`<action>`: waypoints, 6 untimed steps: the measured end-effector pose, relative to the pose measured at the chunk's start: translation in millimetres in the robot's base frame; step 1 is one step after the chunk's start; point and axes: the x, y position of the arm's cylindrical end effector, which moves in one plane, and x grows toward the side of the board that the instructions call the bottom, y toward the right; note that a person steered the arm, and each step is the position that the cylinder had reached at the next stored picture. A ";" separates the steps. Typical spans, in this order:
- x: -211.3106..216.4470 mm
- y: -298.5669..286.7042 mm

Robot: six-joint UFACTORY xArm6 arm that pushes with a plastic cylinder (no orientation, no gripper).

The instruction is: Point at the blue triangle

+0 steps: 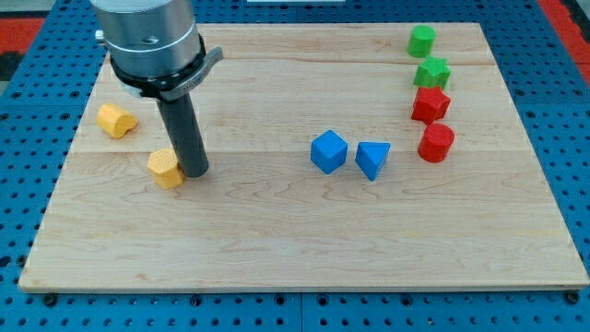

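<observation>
The blue triangle lies right of the board's middle, with a blue cube just to its left. My rod comes down from the view's top left, and my tip rests on the board touching the right side of a yellow block. The tip is far to the left of the blue triangle.
Another yellow block lies at the view's left. At the view's right stand a green block, a green star-like block, a red star-like block and a red block. The wooden board sits on a blue pegboard.
</observation>
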 end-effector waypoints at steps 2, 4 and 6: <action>-16.9 -33.2; -4.0 4.1; 9.7 20.4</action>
